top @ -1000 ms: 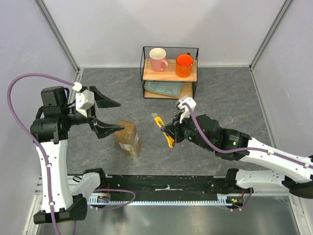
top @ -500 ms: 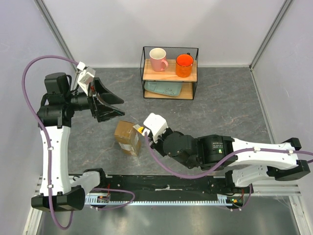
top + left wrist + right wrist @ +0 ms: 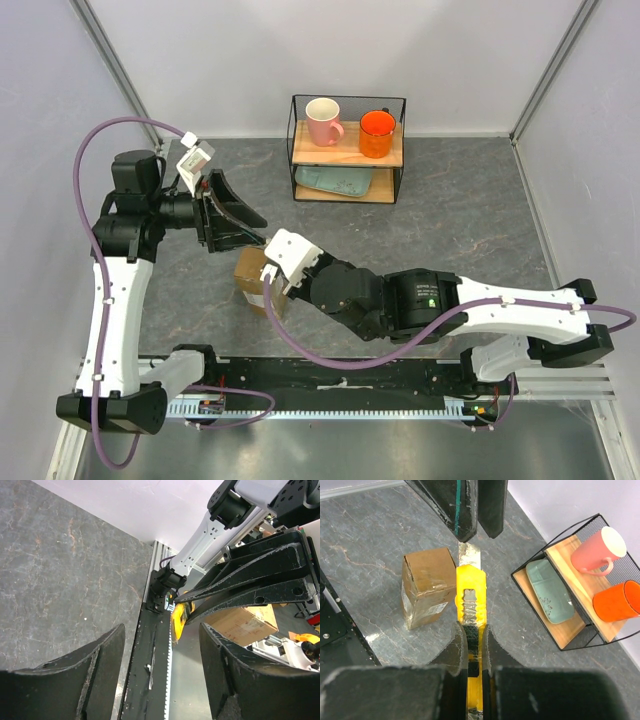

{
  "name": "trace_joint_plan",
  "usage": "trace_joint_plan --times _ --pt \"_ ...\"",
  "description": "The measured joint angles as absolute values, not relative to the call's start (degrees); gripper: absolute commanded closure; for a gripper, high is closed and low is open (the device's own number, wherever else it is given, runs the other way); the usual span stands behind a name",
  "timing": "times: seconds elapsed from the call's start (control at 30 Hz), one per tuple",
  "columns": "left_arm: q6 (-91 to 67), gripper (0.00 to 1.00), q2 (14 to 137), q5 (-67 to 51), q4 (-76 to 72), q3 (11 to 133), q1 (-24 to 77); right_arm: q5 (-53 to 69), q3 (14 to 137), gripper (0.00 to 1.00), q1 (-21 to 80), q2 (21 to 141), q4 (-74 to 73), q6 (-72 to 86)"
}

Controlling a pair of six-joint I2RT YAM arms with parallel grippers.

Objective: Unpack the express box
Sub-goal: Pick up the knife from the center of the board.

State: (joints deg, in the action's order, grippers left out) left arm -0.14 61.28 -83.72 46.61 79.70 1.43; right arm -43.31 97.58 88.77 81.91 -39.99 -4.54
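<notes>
- The table (image 3: 470, 230) is boxed in by white walls (image 3: 240, 60) on the left, far and right sides, with a black rail (image 3: 340, 375) along the near edge.
- Most of the bare grey surface is on the right side, where the right arm's long white link stretches across it.
- The express box (image 3: 427, 587) sits on the table left of centre and near the rail, with pale tape and a label on its side.
- The left gripper (image 3: 162, 635) hangs just far of the box, jaws spread, nothing between them.
- The right gripper (image 3: 471, 630) is clamped on the yellow utility knife (image 3: 470, 587). The blade is out, well above the box, its tip at the left gripper's fingertips.
- The wire shelf (image 3: 345, 156) stands against the far wall.
- Top board has a pink mug (image 3: 323, 120) on the left and an orange mug (image 3: 377, 133) on the right.
- Lower board holds a teal tray (image 3: 335, 182).
</notes>
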Motion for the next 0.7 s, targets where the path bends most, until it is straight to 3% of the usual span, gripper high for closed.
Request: trace_joint_plan --times 0.1,0.3,0.6,0.7 --pt "-0.73 0.37 61.36 -83.79 46.54 79.37 1.61 -43.48 97.93 1.0 88.77 82.5 -39.99 -5.5" --pt "-1.67 0.56 61.84 -84.09 46.37 79.05 2.09 -43.77 98.37 1.0 88.77 82.59 -39.99 -6.79" --pt "-2.17 0.53 62.0 -84.12 46.15 78.35 3.53 -44.77 98.72 1.0 88.77 82.63 -39.7 -8.8" --pt "-2.17 0.58 62.0 -84.14 46.15 78.35 3.64 -45.19 98.72 1.0 88.77 82.78 -39.44 -9.21"
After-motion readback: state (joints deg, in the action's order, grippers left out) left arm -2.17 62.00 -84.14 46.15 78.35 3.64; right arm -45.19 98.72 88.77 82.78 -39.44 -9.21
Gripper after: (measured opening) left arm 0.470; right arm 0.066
